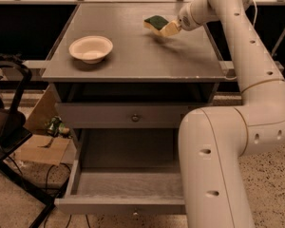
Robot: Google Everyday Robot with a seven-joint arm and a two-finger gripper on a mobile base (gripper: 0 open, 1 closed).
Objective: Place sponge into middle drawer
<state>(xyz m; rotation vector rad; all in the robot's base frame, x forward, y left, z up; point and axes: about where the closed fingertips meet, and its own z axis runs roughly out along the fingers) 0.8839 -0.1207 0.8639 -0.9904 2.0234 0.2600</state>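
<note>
One arm [256, 80] reaches over the right side of the cabinet top [133, 56]. Its gripper [167, 29] is near the far right corner of that surface, clamped on the sponge [156, 22]. The sponge is tilted, green face up, and seems raised just clear of the top (a shadow lies beneath it). A cream bowl [90, 49] stands well apart on the left. Below, the upper drawer [109, 115] is closed. The middle drawer [128, 184] is pulled out, its right part hidden behind the arm.
</note>
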